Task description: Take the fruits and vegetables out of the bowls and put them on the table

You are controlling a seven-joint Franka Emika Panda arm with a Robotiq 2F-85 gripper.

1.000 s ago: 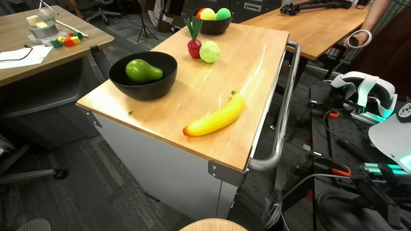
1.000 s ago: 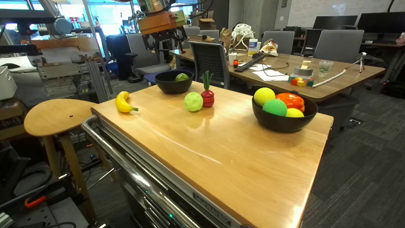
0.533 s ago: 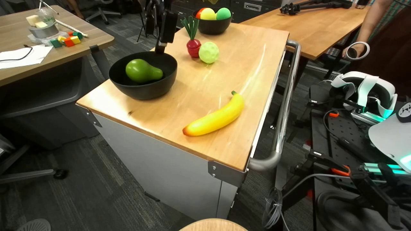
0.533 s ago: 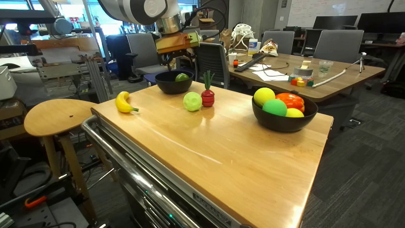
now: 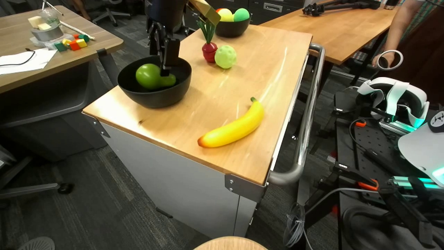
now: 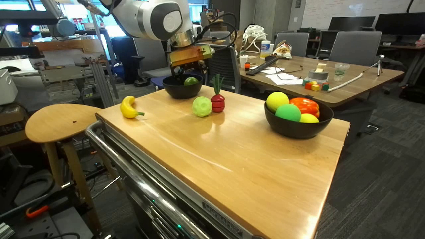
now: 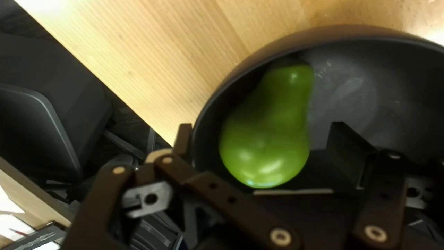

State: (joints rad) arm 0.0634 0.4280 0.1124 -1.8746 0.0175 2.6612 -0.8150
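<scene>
The claw point(image 7: 265, 146) is black with a brown cast in the wrist view. Its flat bars point(image 7: 249, 214) carry small dark holes point(image 7: 212, 185), pale round screws point(image 7: 281, 237) and duller brassy pins point(image 7: 118, 170); among them sits a bare silver bracket point(image 7: 161, 196), drilled through. Plain dark pads point(image 7: 347, 149) tip it. Above the claw, in an exterior view, is a boxy orange block point(image 6: 186, 57) — yellow-green at one end — and over that a shiny metal collar point(image 6: 182, 39). Farthest from the claw, the arm point(image 6: 127, 16) is white, smooth and rounded, with a dark cap point(image 6: 156, 20) framing a pale oval disc point(image 6: 172, 21). Thin black cables point(image 6: 236, 30) loop out above the claw, beside the collar.
</scene>
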